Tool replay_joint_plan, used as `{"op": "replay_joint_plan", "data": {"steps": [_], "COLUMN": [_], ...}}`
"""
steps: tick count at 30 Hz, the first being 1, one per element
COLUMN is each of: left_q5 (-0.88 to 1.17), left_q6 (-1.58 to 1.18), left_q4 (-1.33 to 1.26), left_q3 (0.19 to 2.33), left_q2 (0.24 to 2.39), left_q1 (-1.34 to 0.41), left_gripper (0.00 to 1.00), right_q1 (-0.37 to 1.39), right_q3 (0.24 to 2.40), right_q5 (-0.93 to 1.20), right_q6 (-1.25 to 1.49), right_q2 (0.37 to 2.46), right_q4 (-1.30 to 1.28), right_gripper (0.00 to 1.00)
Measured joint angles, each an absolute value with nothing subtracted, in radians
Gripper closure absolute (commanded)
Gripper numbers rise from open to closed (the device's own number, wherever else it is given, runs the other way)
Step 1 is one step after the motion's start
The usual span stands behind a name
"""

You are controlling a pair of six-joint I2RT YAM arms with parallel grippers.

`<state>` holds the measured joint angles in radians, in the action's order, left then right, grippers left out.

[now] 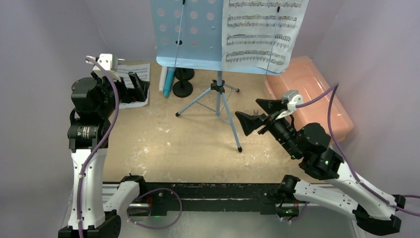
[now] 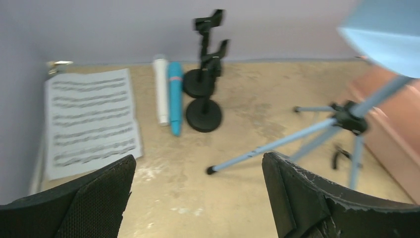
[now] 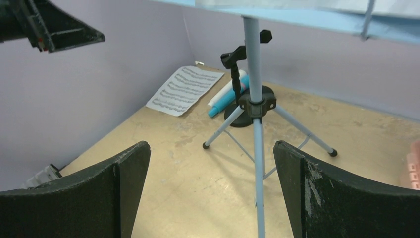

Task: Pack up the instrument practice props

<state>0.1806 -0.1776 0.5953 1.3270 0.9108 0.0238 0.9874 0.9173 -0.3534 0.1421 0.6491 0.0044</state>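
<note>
The light-blue perforated music rack [image 1: 188, 29] stands on its tripod [image 1: 219, 96] at the back, with a sheet-music page [image 1: 262, 29] clipped to it. Another page [image 2: 89, 121] lies flat at the left. A white tube [image 2: 161, 91] and a blue tube [image 2: 175, 96] lie side by side next to two black round-based holders [image 2: 204, 114]. My left gripper [image 1: 138, 87] hovers open over the flat page. My right gripper [image 1: 253, 115] is open and empty, facing the tripod pole [image 3: 253, 64] from the right.
A pink translucent box [image 1: 312, 94] sits at the right, behind the right arm. A small black tool [image 2: 339, 157] lies under the tripod near the box. Lilac walls close in the left, back and right sides.
</note>
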Motion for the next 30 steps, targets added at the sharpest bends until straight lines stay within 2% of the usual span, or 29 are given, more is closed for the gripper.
{"op": "replay_joint_plan", "data": {"steps": [5,14,21,23,30], "left_q5": [0.417,0.748,0.86,0.873,0.876], "left_q6": [-0.229,-0.415,-0.554,-0.598,-0.72], "left_q4": [0.605,0.405,0.252,0.203,0.047], "left_q3": [1.388,1.457,1.49,1.49,1.491], "left_q2": [0.888,0.883,0.961,0.981,1.025], "left_q1": [0.024,0.023,0.017,0.014,-0.025], "left_gripper": [0.06,0.11,0.13,0.14,0.15], "right_q1": [0.987,0.987,0.987,0.987,0.987], "right_q3": [1.056,1.242,1.322,1.348,1.407], "right_q5": [-0.379,-0.432,-0.47,-0.484,-0.573], "right_q6": [0.142,0.141,0.115,0.105,0.076], "right_q2": [0.682,0.823,0.911,0.924,0.936], "right_q4": [-0.11,-0.213,-0.236,-0.236,-0.194], "right_gripper": [0.02,0.03,0.05,0.08,0.08]}}
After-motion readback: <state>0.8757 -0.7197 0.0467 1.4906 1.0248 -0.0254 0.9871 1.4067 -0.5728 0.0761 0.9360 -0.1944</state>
